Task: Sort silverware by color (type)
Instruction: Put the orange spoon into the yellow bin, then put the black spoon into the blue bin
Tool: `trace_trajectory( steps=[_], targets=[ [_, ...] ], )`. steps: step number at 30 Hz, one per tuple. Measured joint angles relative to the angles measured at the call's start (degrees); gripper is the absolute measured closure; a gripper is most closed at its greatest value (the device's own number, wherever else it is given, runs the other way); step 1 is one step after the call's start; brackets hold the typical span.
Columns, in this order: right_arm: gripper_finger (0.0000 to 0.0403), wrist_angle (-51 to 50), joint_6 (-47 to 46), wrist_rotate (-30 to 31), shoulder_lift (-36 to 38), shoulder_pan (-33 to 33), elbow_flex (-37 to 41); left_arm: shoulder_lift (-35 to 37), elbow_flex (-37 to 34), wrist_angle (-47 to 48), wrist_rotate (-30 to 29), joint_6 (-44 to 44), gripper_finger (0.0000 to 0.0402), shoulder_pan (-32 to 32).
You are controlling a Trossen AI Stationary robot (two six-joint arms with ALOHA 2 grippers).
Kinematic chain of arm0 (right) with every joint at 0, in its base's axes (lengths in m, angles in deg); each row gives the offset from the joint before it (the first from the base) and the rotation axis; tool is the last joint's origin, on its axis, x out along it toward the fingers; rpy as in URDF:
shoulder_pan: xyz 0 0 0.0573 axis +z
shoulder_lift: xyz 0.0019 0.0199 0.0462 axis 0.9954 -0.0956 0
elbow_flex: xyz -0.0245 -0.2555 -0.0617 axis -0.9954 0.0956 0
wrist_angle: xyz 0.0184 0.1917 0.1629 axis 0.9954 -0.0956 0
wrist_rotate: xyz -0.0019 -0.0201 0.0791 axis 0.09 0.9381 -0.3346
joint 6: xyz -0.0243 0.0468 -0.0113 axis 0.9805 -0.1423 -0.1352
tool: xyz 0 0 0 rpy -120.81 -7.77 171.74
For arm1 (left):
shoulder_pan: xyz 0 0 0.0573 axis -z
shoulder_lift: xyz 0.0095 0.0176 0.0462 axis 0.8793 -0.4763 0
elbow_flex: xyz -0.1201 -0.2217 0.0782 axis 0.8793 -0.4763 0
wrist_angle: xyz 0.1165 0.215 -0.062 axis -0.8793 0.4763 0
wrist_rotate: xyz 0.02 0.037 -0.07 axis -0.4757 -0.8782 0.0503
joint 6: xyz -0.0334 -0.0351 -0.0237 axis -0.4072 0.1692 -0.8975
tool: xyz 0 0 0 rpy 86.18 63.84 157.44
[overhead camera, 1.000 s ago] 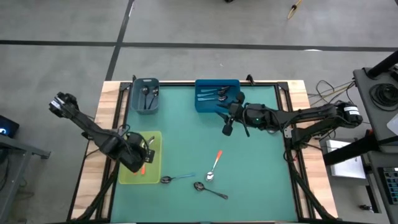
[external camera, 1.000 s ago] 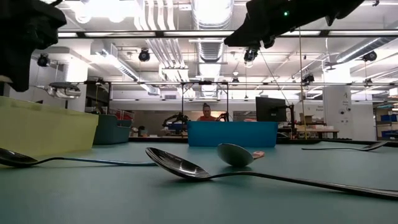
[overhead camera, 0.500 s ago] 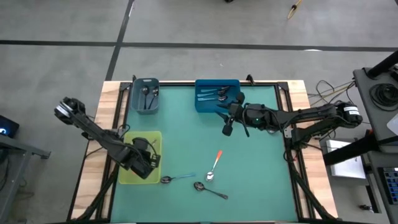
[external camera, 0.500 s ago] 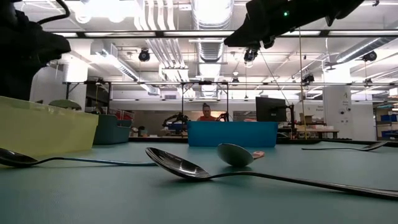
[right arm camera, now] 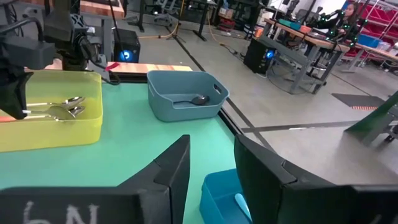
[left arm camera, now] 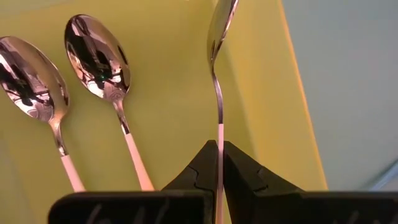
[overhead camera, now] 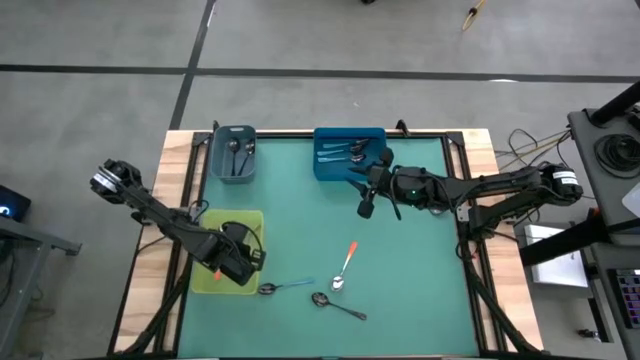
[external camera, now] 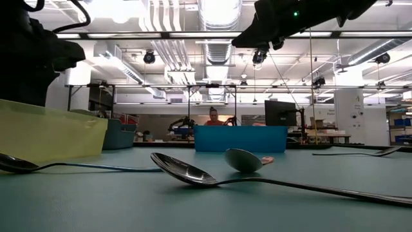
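Since the earlier frame: left gripper carried from the outer part of the translucent yellow-green plastic bin toward its table-side corner, now lowered inside the bin near the edge closest to the loose spoons; right arm unmoved.

Left gripper, seen through its own wrist camera: fingers pressed together on the pale orange handle of a small spoon with a shiny metal bowl, spoon pointing straight out ahead of the fingertips, bowl over the bin wall. Beside that held spoon, on the bin floor: two more orange-handled spoons lying parallel.

Right gripper: raised just in front of the bright blue rectangular bin, fingers parted, nothing between them.

Ahead of the left gripper, on the green table mat: a light-blue-handled spoon, an all-metal dark spoon and an orange-handled spoon. Farther off, a grey-blue bin holding dark spoons.

Risk, as judged: release this close to the bin wall likely to drop the bowl end across the rim, tipping the spoon onto the mat. Narrow pinch on a thin handle liable to let the spoon swivel or slip early. Lowering near the corner likely to nudge the light bin.
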Motion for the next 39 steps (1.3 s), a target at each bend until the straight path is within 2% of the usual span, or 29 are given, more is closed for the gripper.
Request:
trace_trajectory(
  steps=[16, 30, 33, 39],
  targets=[
    [0.0284, 0.0, 0.0, 0.0, 0.0, 0.0, 0.0, -0.3, 0.0, -0.1, 1.6, -5.8, 0.0400, -0.1],
    [0.0270, 0.0, 0.0, 0.0, 0.0, 0.0, 0.0, -0.3, 0.0, 0.4, 2.4, -5.9, 0.0350, -0.1],
    [0.0268, 0.0, 0.0, 0.0, 0.0, 0.0, 0.0, 0.0, 0.0, 1.2, 2.4, -3.8, 0.0350, -0.1],
    [0.0276, -0.1, -1.1, 0.0, 0.0, 0.0, 0.0, 2.4, 3.3, 3.8, 1.2, 6.6, 0.0350, -0.4]
  ],
)
